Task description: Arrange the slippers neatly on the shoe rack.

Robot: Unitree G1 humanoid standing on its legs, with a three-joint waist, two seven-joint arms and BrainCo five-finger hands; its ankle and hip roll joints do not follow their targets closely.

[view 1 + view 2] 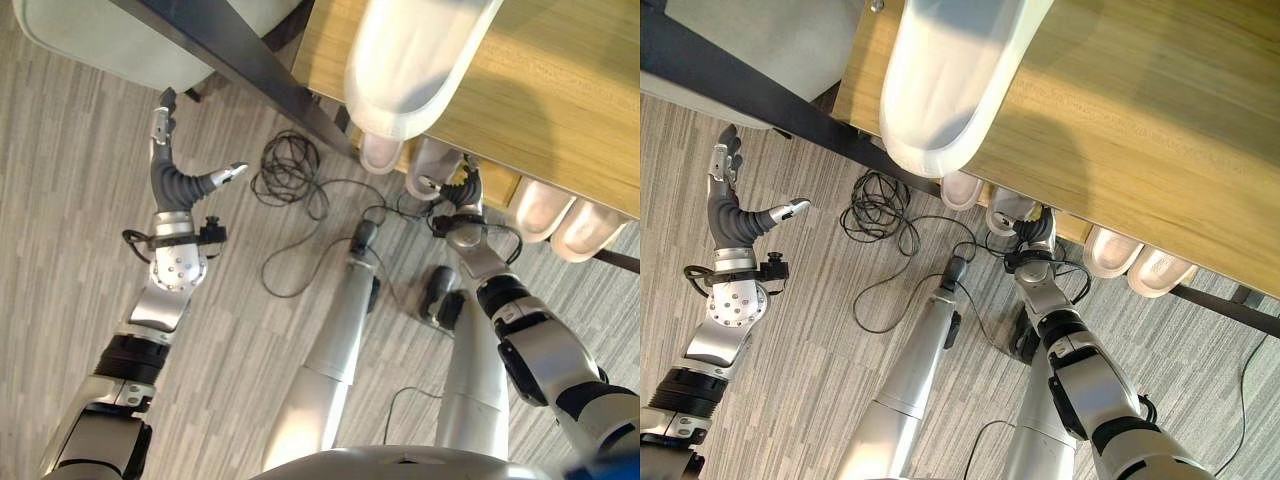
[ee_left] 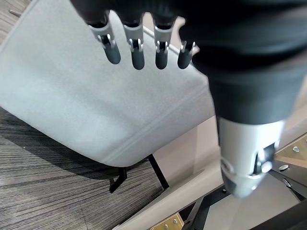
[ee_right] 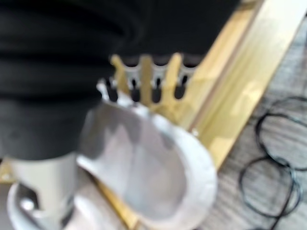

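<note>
Below, seen from the head cameras: wooden shoe rack [image 1: 1160, 130] with dark metal frame [image 1: 240, 60], standing on grey wood-grain floor [image 1: 70, 230]. On the top board, one pale slipper [image 1: 950, 80], its end jutting past the front edge. On the lower shelf, toes of four more slippers poking out from under the board: a pair toward the middle [image 1: 380, 152] [image 1: 425, 165] and a second pair further right [image 1: 545, 208] [image 1: 590, 228], side by side and just touching.

Right hand [image 1: 458, 192] reaching in at the lower shelf, at the middle pair. From the right wrist camera: fingers [image 3: 156, 88] over the far rim of a white slipper [image 3: 153, 172], thumb side close against its near edge, yellow wood of the rack behind. Fingers look to be open over the rim, without a hold on the slipper, though blur leaves the contact soft.

Left hand [image 1: 172, 180] raised over the floor, well apart from the rack and holding nothing, fingers straight and thumb [image 1: 228, 174] spread out to the side. From the left wrist camera: dark-tipped fingers [image 2: 137, 50] extended in a row before a pale grey upholstered seat [image 2: 86, 96] on thin dark legs [image 2: 158, 172], standing beside the rack's left end.
</note>
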